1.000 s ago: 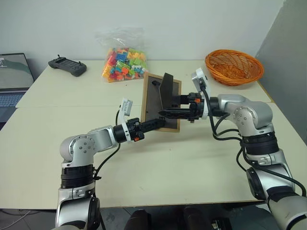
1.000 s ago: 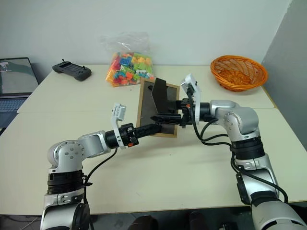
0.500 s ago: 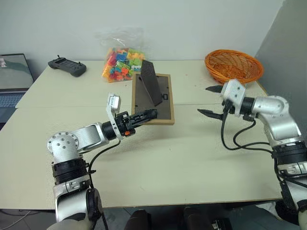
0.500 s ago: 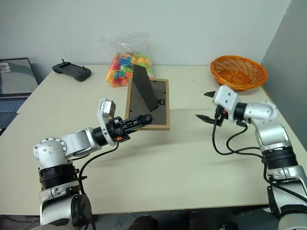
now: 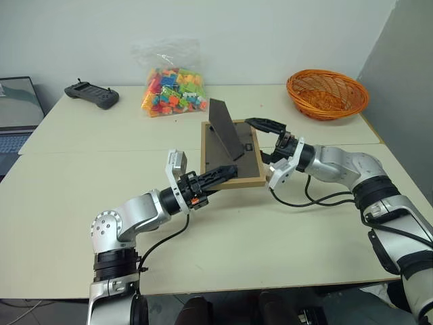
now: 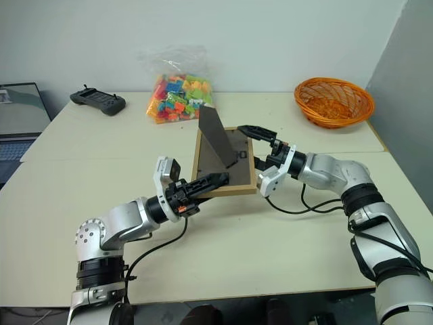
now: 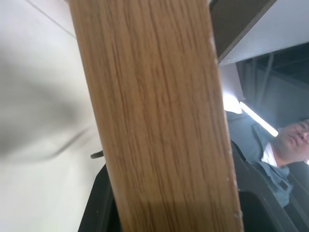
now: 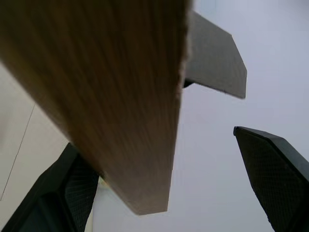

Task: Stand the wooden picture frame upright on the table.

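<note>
Wooden picture frame (image 5: pixel 232 153): held clear of the table (image 5: pixel 284 223), back panel up, fold-out stand (image 5: pixel 225 127) raised.
Left gripper (image 5: pixel 215 179): clenched on the frame's near edge, beneath the stand.
Right gripper (image 5: pixel 270 139): fingers spread wide, straddling the frame's right edge, not clamped.
Surroundings: bag of coloured blocks (image 5: pixel 174 90) beyond both grippers; orange wicker basket (image 5: pixel 327 93) past the right gripper; handheld controller (image 5: pixel 91 95) far left.

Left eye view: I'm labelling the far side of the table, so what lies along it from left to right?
Laptop → black controller → bag of coloured blocks → orange basket.
</note>
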{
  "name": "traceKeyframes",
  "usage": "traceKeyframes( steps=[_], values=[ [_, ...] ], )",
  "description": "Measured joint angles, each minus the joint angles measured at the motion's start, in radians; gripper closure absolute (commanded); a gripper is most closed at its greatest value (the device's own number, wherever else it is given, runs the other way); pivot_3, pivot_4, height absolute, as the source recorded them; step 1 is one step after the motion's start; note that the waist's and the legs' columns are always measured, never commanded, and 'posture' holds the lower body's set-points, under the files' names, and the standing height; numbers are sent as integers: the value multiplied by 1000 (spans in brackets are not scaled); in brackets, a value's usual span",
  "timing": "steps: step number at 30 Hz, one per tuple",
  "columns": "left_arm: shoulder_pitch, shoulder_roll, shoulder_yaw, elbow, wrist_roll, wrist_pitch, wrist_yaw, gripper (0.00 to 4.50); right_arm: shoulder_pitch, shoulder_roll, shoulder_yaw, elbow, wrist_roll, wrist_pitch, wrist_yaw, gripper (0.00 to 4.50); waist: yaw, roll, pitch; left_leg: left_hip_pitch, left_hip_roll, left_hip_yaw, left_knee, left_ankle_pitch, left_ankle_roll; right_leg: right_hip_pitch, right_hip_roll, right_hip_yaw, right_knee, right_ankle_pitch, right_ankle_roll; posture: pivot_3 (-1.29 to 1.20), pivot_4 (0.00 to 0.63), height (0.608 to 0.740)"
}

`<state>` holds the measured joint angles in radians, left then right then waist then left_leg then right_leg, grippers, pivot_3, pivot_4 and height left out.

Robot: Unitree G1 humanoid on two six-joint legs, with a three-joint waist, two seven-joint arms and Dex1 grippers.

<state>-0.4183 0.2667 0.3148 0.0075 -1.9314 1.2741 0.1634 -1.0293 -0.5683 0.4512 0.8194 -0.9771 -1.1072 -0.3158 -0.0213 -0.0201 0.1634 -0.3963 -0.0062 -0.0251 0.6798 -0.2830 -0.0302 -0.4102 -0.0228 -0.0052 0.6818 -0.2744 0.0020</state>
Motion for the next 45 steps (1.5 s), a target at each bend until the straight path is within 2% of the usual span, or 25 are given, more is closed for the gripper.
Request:
traceKeyframes(
  steps=[3, 12, 14, 16, 22, 25, 27, 29, 32, 34, 36, 37, 39, 41, 45],
  values=[
    [20, 4, -7, -31, 0, -16, -1, 3151, -35, 3, 51, 37, -72, 1, -99, 557, 2, 0, 0, 0, 0, 0, 0, 0, 0, 0, 0, 0, 0, 0, 0, 0, 150, 740],
    [44, 65, -68, -72, -5, -15, -69, 3151, -113, -19, 152, 141, -153, -17, -270, 2782, 1, 0, 0, 1, 0, 0, -1, 0, 0, 1, 0, 0, 0, 0, 0, 0, 150, 740],
    [44, 78, -74, -74, -12, -16, -84, 3151, -119, -23, 165, 141, -163, -24, -294, 3155, -2, 0, 0, 1, 0, 0, -1, 0, 0, 1, 0, 0, 0, 0, 0, 0, 150, 740],
    [45, 89, -82, -75, -12, -19, -93, 2453, -129, -29, 178, 141, -175, -28, -309, 3192, -3, 0, 0, 1, 0, 0, -1, 0, 0, 1, 0, 0, 0, 0, 0, 0, 150, 740],
    [40, 141, -113, -83, -28, -17, -140, 1206, -130, -42, 201, 141, -184, -48, -329, 3192, -3, 0, 0, 1, 0, 0, -1, 0, 0, 1, 0, 0, 0, 0, 0, 0, 150, 740],
    [21, 210, -93, -68, -31, -24, -149, 571, -132, -44, 198, 182, -138, -70, -274, 3193, -4, 0, 0, 1, 0, 0, -1, 0, 0, 1, 0, 0, 0, 0, 0, 0, 150, 740],
    [20, 240, -49, -49, -31, -42, -154, 157, -131, -40, 169, 276, -39, -104, -153, 3194, -5, 0, 0, 2, 0, 0, -1, 0, 0, 3, 0, -1, -2, 0, 0, 0, 150, 740],
    [22, 268, -13, -51, -30, -55, -157, 0, -114, -11, 94, 394, 138, -125, 71, 3194, -7, -2, 0, 3, 1, 0, -1, 0, 0, 5, 0, -1, -2, 0, 0, 0, 150, 740],
    [47, 348, 1, -121, -30, -75, -157, 0, -54, 84, -66, 458, 459, -39, 490, 3196, -15, -3, 1, 3, 3, -1, -1, 0, 0, 5, 1, -1, -3, 0, 0, 0, 150, 740],
    [62, 416, 2, -207, 0, -92, -152, 0, -14, 140, -173, 436, 688, 117, 813, 3196, -16, -3, 2, 3, 3, -2, -1, 0, 0, 5, 1, -2, -2, 0, 0, 0, 150, 740],
    [57, 463, 1, -285, 130, -132, -146, 0, -1, 188, -265, 388, 874, 327, 1047, 3196, -15, -1, 3, 3, 3, -2, -2, 0, 1, 5, 1, -2, -2, 0, 0, 0, 150, 740],
    [60, 480, -2, -326, 232, -167, -152, 0, 0, 213, -308, 327, 976, 492, 1175, 3196, -13, 0, 3, 3, 3, -2, -2, 0, 1, 5, 1, -2, -2, 0, -1, 0, 150, 740],
    [63, 512, -37, -400, 410, -218, -171, 0, -2, 253, -372, 222, 1124, 756, 1307, 3196, -11, 0, 4, 3, 3, -3, -3, 0, 1, 4, 1, -3, -1, 0, -1, 0, 150, 740],
    [72, 522, -89, -489, 598, -293, -204, 0, -6, 277, -401, 101, 1242, 1029, 1409, 3196, -6, 1, 4, 3, 2, -4, -4, 0, 1, 3, 0, -2, -2, 0, -1, 0, 150, 740],
    [107, 514, -194, -572, 900, -448, -256, 0, 1, 303, -394, -11, 1305, 1282, 1498, 3196, 3, 1, 4, 2, 1, -3, -4, -1, 1, 3, 0, -2, -2, 0, -1, 0, 150, 740]
  ],
)
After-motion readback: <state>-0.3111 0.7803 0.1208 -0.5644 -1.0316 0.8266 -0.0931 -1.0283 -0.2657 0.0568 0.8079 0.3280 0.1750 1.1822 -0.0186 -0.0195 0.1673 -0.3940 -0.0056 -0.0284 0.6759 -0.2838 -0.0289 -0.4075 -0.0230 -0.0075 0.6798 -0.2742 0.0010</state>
